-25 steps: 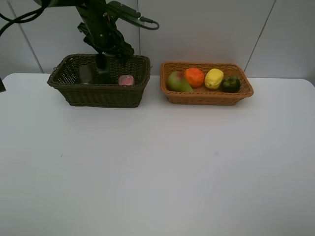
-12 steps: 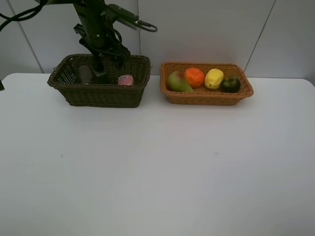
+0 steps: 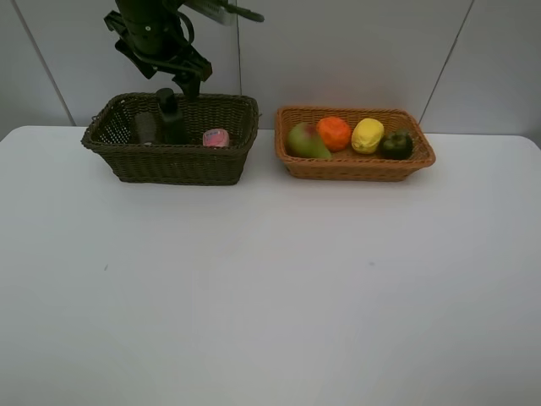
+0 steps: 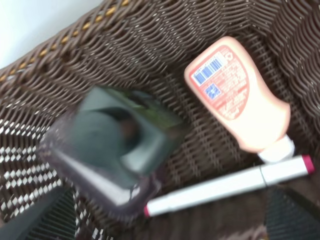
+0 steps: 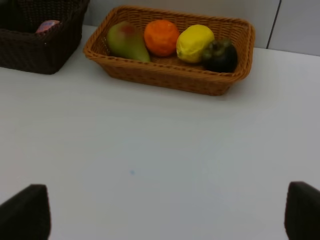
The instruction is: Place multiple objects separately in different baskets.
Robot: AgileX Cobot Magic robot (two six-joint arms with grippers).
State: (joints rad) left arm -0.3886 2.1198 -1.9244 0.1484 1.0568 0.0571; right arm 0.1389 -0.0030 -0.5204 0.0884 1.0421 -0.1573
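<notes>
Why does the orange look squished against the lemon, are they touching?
Touching, it seems. In the right wrist view the orange and the lemon meet with no gap showing between them; the exterior high view agrees.

In the left wrist view the mauve cup (image 4: 107,150) with the dark green bottle (image 4: 125,131) is smeared by blur. The right hand's fingertips (image 5: 24,216) are cut off at the lower corners. The dark basket's wall (image 3: 173,162) hides the marker (image 4: 227,184) from the high camera.
</notes>
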